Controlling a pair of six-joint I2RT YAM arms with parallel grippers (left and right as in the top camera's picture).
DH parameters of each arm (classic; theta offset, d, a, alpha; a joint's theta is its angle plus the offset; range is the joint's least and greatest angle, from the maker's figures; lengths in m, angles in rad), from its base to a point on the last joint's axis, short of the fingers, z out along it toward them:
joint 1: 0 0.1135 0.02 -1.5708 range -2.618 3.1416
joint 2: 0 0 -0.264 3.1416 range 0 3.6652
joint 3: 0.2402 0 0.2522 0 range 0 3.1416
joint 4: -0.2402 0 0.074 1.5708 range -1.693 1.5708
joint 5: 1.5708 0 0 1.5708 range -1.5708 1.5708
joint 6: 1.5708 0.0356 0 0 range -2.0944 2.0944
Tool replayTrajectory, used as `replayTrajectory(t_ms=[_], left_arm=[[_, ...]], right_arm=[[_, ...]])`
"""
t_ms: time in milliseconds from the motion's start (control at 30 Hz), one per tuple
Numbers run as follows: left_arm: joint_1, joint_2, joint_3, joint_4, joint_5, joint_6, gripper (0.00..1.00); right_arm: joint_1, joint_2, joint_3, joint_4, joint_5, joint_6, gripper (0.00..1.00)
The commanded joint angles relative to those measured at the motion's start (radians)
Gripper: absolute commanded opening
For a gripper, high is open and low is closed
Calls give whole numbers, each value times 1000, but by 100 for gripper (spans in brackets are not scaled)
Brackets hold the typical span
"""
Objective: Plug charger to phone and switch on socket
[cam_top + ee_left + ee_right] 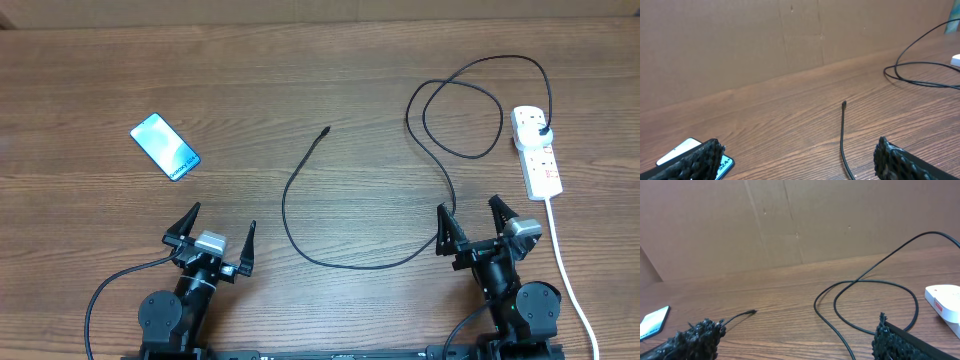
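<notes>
The phone (165,146) lies on the table at the left, blue screen lit; it also shows in the left wrist view (685,151) and the right wrist view (653,321). The charger cable (300,235) loops across the middle; its connector tip (326,130) lies free, well right of the phone, and shows in the wrist views (844,104) (751,312). Its black plug (541,131) sits in the white socket strip (540,160) at the right. My left gripper (218,232) is open and empty near the front edge. My right gripper (470,215) is open and empty, beside the cable.
The strip's white cord (565,270) runs down past my right arm to the front edge. A brown cardboard wall (740,45) stands behind the table. The strip's corner shows in the right wrist view (942,302).
</notes>
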Motion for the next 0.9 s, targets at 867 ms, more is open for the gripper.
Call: replayTrajectory(t_ms=[867], left_arm=[[7,-10,-7,3,5,15,100]], right_arm=[[5,-8,-11,6,9,-5,100]])
